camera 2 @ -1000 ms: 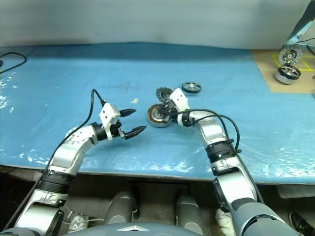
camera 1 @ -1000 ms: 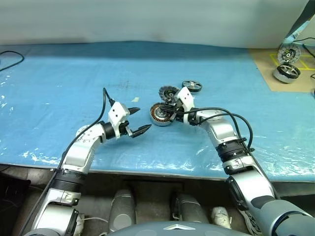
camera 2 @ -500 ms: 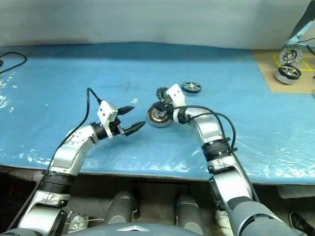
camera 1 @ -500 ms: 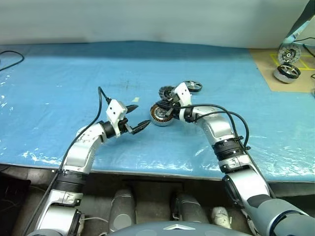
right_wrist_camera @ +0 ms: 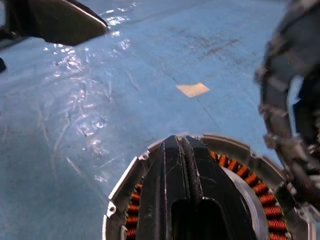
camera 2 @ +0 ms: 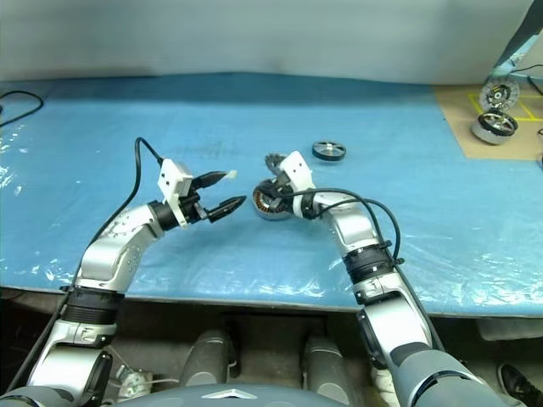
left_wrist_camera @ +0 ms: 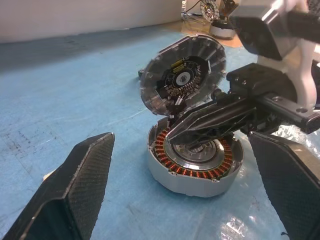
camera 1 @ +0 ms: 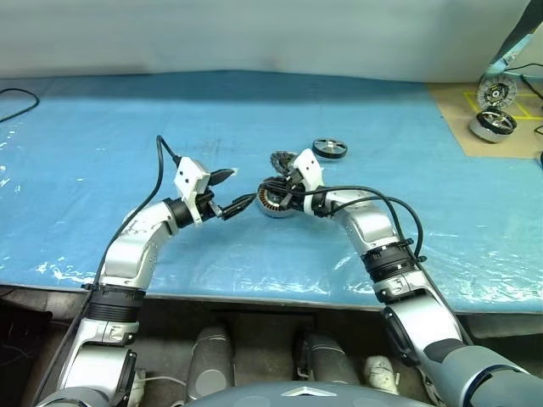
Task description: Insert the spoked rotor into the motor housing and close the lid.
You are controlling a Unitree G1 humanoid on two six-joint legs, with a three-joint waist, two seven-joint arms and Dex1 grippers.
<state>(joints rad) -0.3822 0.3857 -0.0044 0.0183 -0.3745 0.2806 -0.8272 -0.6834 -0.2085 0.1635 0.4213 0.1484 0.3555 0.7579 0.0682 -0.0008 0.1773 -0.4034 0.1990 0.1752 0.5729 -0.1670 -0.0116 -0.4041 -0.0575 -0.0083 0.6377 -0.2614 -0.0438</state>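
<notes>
Copper-ringed motor housing sits on the blue sheet, lid up. Left gripper, claws apart, rose slightly vs. before. Right gripper, pinched together, holds nothing, tips over housing centre. Spoked rotor waits beyond, not inserted.
</notes>
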